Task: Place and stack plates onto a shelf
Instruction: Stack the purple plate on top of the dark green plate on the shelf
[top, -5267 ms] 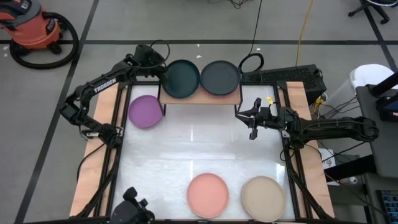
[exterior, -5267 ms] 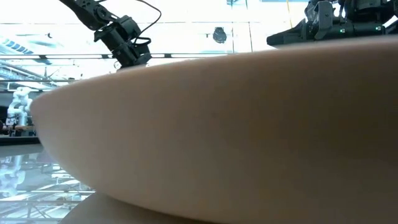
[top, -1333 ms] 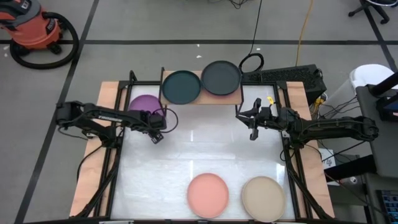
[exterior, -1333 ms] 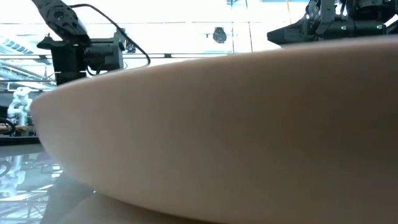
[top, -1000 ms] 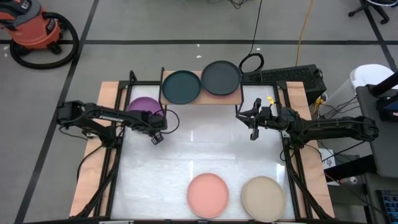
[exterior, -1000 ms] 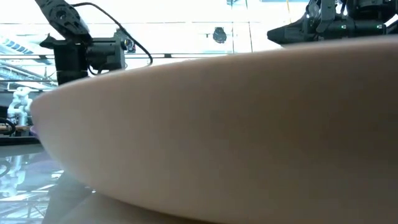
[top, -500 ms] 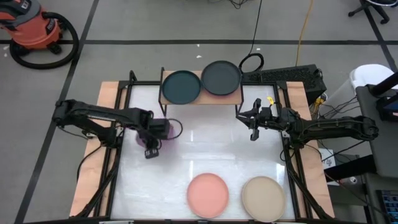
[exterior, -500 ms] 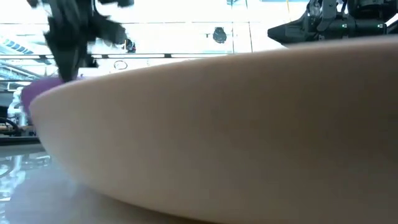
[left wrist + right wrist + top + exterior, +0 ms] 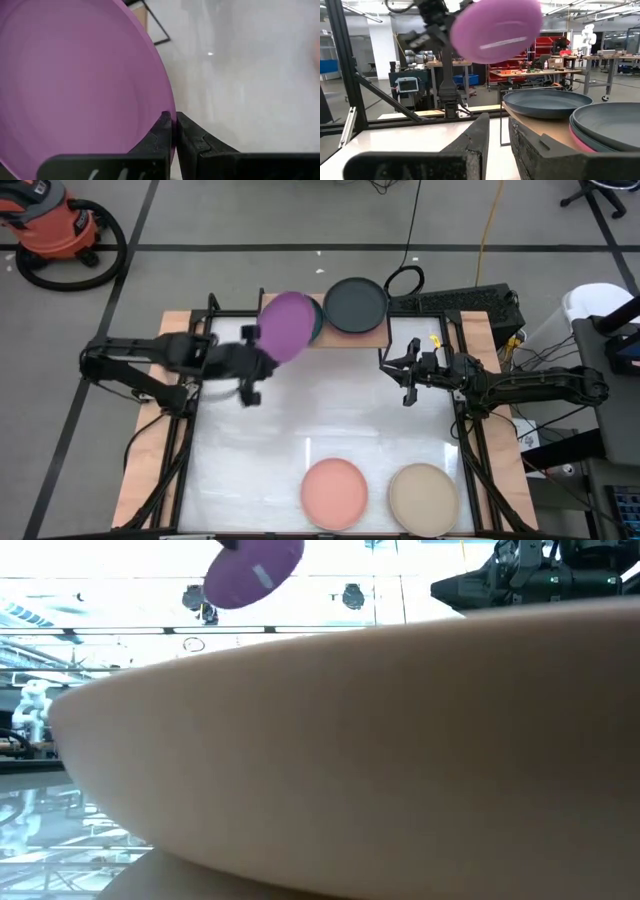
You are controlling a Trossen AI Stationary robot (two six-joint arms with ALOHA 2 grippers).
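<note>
My left gripper (image 9: 262, 343) is shut on the purple plate (image 9: 288, 324), holding it in the air at the shelf's left end. The plate hides most of a dark teal plate (image 9: 547, 102) lying on the light-wood shelf (image 9: 330, 338). It also shows in the low view (image 9: 253, 570) and the right wrist view (image 9: 495, 27). A charcoal plate (image 9: 355, 302) lies on the shelf's right half, with a magenta rim (image 9: 590, 143) showing under it. My right gripper (image 9: 403, 376) hovers open and empty right of the shelf. My left gripper pinches the purple plate's rim (image 9: 169, 102) between its two fingers, one on each face of the plate. The fingers come from the table's left side. The plate is lifted clear of the table and shelf and is tilted.
A salmon pink plate (image 9: 335, 493) and a beige plate (image 9: 423, 495) lie near the table's near edge. The beige plate (image 9: 350, 750) fills most of the low view. Black frame rails run along the table's left and right sides.
My left gripper has dragged the purple plate from the far left corner toward the near edge. It has then lifted the plate clear, up and toward the shelf. The plate now hangs tilted over the dark teal plate.
</note>
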